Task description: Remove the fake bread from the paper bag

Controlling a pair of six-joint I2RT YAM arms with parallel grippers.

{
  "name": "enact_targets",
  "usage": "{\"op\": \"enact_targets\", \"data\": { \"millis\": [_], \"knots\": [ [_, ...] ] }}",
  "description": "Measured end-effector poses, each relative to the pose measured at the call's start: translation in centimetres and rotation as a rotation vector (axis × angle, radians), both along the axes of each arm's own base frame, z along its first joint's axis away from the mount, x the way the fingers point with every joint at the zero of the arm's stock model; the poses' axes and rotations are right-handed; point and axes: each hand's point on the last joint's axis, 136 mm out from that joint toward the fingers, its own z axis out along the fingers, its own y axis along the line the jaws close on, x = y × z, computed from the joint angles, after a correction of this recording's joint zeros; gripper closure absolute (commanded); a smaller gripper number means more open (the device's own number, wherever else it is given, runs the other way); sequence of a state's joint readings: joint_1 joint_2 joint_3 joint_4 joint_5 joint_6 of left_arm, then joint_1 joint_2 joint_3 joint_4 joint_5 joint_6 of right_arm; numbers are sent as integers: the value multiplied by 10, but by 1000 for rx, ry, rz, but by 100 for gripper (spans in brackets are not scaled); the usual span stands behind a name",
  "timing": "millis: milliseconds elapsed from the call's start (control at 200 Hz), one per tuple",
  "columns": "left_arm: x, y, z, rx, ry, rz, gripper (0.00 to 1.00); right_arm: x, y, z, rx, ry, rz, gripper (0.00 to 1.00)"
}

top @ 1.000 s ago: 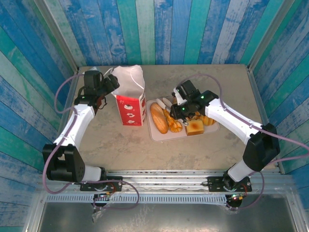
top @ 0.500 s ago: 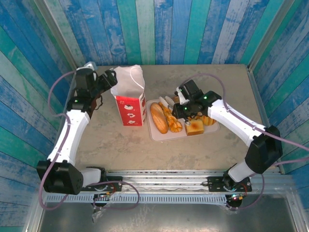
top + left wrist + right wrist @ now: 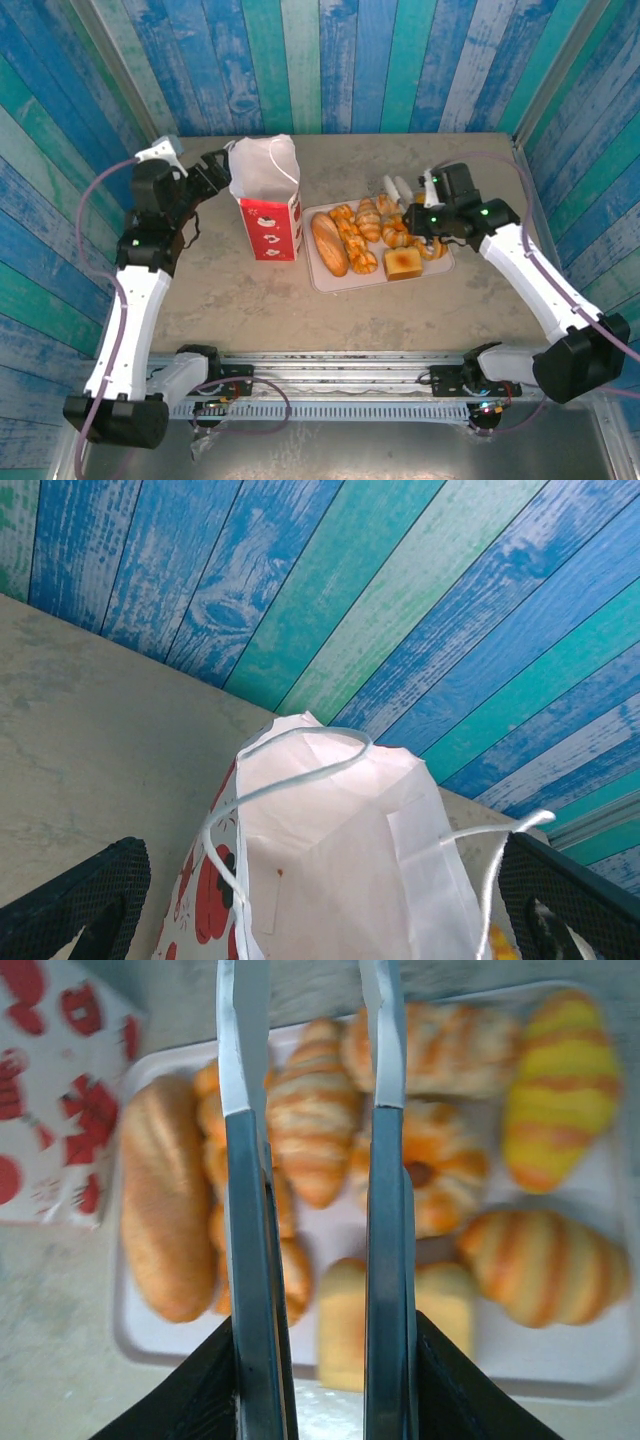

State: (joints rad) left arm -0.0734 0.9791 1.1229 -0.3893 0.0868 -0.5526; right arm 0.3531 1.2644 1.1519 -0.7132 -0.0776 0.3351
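- At the far left of the table (image 3: 230, 300), the left gripper (image 3: 212, 167) has drawn back a little leftward from the bag since a second ago, and its arm now runs straighter along the left edge
- Its fingers (image 3: 80, 895) stand wide apart, one to each side of the bag's open mouth, gripping nothing; whether they touch the paper I cannot tell
- Just right of them, the paper bag (image 3: 268, 212) stands upright on the same spot as before
- Right of the bag, the fake bread (image 3: 329, 243) lies out on the pale tray (image 3: 322, 280), and pieces that the right arm covered a second ago are now in plain sight
- At the tray's far edge, the right gripper (image 3: 411, 219) has swung rightward from over the middle of the tray
- Its fingers (image 3: 250, 1260) keep a narrow gap and hold nothing, hanging above the bread
- Counted: two arms, one bag with two thin white handles, one tray
- Bread, eight pieces as I count them: one oval loaf (image 3: 160, 1210), one braided stick (image 3: 355, 245), two croissant shapes (image 3: 312, 1135) (image 3: 545, 1265), one striped bun (image 3: 450, 1045), one yellow-striped piece (image 3: 565, 1085), one ring (image 3: 435, 1170), one square toast (image 3: 445, 1310)
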Motion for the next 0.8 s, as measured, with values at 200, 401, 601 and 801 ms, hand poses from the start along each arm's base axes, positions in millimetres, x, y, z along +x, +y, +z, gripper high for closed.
{"op": "enact_targets", "data": {
  "millis": [200, 401, 601, 801],
  "knots": [
    [-28, 2, 10, -5, -57, 2, 6, 14, -69, -16, -78, 11, -153, 58],
    [-56, 13, 25, -5, -132, 54, 6, 30, -117, -44, -137, 55, -254, 55],
    [-79, 41, 16, -10, -176, 208, 6, 43, -143, -91, -183, 151, -307, 53],
    [-95, 64, 2, -20, -199, 339, 6, 49, -151, -133, -205, 250, -313, 50]
  ]
}}
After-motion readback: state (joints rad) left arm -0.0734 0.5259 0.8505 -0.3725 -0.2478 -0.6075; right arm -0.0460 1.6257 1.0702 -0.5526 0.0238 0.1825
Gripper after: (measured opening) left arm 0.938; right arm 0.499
